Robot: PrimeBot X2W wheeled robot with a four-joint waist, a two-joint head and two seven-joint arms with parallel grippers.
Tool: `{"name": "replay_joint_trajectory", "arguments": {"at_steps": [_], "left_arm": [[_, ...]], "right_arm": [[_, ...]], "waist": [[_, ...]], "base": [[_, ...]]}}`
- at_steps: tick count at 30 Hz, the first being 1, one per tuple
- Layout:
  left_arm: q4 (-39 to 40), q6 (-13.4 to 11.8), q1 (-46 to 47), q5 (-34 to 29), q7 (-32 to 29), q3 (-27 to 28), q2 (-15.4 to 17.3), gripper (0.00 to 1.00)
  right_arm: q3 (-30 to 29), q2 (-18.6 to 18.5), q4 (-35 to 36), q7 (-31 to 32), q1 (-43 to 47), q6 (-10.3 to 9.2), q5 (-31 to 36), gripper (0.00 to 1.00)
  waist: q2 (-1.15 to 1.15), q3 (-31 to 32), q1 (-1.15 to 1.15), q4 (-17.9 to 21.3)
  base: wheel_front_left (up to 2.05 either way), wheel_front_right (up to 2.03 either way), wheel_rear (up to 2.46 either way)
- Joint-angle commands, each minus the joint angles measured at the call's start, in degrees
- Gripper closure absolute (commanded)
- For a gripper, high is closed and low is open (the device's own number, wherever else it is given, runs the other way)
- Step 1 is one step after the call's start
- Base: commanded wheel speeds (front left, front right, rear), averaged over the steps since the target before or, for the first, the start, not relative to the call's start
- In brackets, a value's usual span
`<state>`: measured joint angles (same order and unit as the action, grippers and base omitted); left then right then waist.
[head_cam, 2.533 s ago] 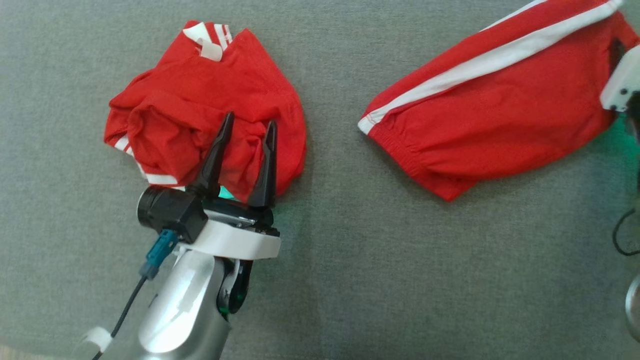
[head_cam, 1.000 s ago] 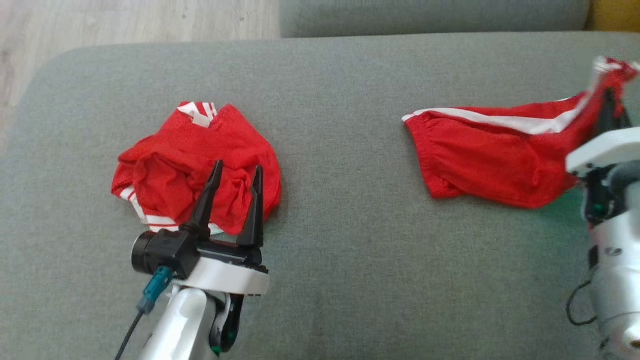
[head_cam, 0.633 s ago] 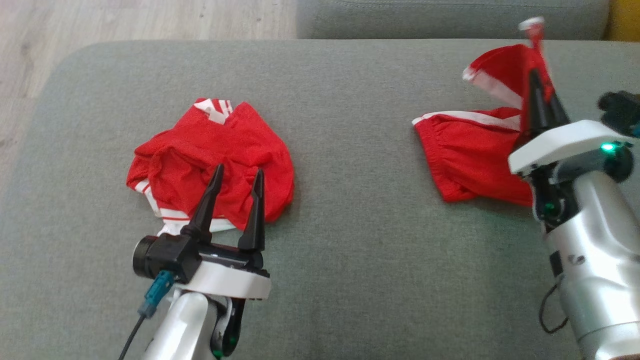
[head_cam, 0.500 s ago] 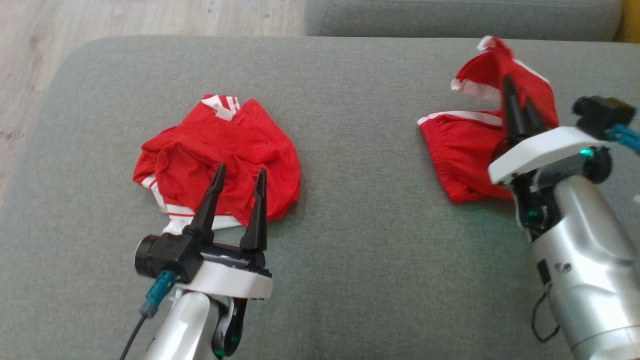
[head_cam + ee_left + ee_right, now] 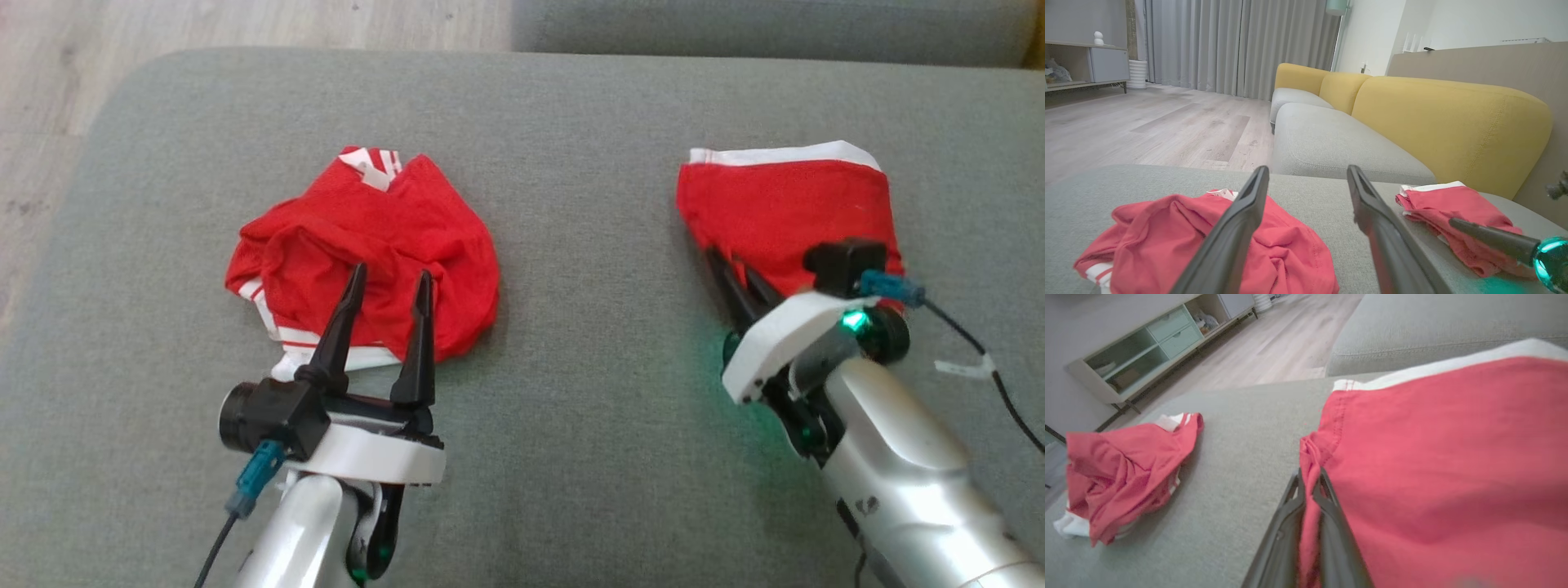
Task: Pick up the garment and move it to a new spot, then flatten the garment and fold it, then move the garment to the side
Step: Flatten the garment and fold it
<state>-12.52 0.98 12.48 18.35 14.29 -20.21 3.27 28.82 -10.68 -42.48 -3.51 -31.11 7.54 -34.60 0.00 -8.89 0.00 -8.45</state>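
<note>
Right part of grey fabric cushion (image 5: 571, 122): folded red fabric garment (image 5: 784, 204), white band, lay flat. Right gripper (image 5: 729, 263) clamped its near-left edge. Left gripper (image 5: 391, 271) jaws spread over crumpled red garment (image 5: 367, 220), cushion's left part.

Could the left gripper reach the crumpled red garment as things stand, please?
Probably yes: the left gripper stands open at the near edge of the crumpled red garment, with nothing between them.

Our left gripper (image 5: 392, 271) holds its two fingers spread wide and pointing straight ahead, the silver forearm directly behind it. Our right gripper (image 5: 729, 260) has its fingers pinched together on the garment's (image 5: 784, 204) edge. They slant leftward, and the forearm trails behind to the right.
</note>
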Motion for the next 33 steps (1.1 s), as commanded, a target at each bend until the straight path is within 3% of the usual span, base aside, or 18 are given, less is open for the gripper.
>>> {"name": "replay_joint_trajectory", "arguments": {"at_steps": [1, 10, 14, 17, 19, 25, 29, 33], "left_arm": [[2.0, -0.3, 2.2, 0.5, 0.6, 1.5, 0.3, 0.00], [1.8, -0.4, 2.7, 0.7, 0.7, 2.1, 0.5, 0.00], [2.1, -0.5, 3.1, 0.7, 0.7, 2.8, 0.6, 0.00], [2.5, -0.5, 3.6, 0.5, 0.7, 3.4, 0.6, 0.00], [2.6, -0.6, 3.8, 0.4, 0.7, 3.9, 0.5, 0.00], [2.6, -0.3, 3.0, -0.1, 0.7, 4.8, 0.3, 0.00], [1.8, 0.1, 1.5, -0.4, 0.7, 5.3, 0.2, 0.00], [1.1, 0.5, 0.4, -0.9, 0.7, 5.7, 0.0, 0.00]], "right_arm": [[1.6, -0.2, 0.4, -1.2, -1.1, -0.05, 0.4, 0.00], [3.3, 0.0, 1.0, -7.1, -4.7, -0.05, -1.3, 0.00], [-1.0, -2.6, 3.8, -9.8, -5.9, -0.05, 0.1, 0.00], [-7.0, -5.4, 6.0, -11.1, -5.8, -0.05, 6.9, 0.00], [-12.2, -5.4, 8.1, -11.4, -3.9, -0.05, 11.2, 0.00], [-26.9, 0.3, 18.6, -11.5, 6.8, -0.05, 23.3, 0.00], [-31.3, 5.3, 25.3, -11.5, 14.6, -0.05, 27.8, 0.00], [-33.7, 7.4, 29.3, -11.5, 19.4, -0.05, 28.7, 0.00]], "waist": [[0.00, -0.4, 0.00, 0.5], [0.00, -0.3, 0.00, 5.1], [0.00, 0.3, 0.00, 7.9], [0.00, 0.6, 0.00, 9.7], [0.00, 0.9, 0.00, 10.7], [0.00, 1.6, 0.00, 12.6], [0.00, 1.9, 0.00, 13.3], [0.00, 1.9, 0.00, 13.6]], "base": [[0.00, 0.00, 0.00], [0.00, 0.00, 0.00], [0.00, 0.00, 0.00], [0.00, 0.00, 0.00], [0.00, 0.00, 0.00], [0.00, 0.00, 0.00], [0.00, 0.00, 0.00], [0.00, 0.00, 0.00]]}}
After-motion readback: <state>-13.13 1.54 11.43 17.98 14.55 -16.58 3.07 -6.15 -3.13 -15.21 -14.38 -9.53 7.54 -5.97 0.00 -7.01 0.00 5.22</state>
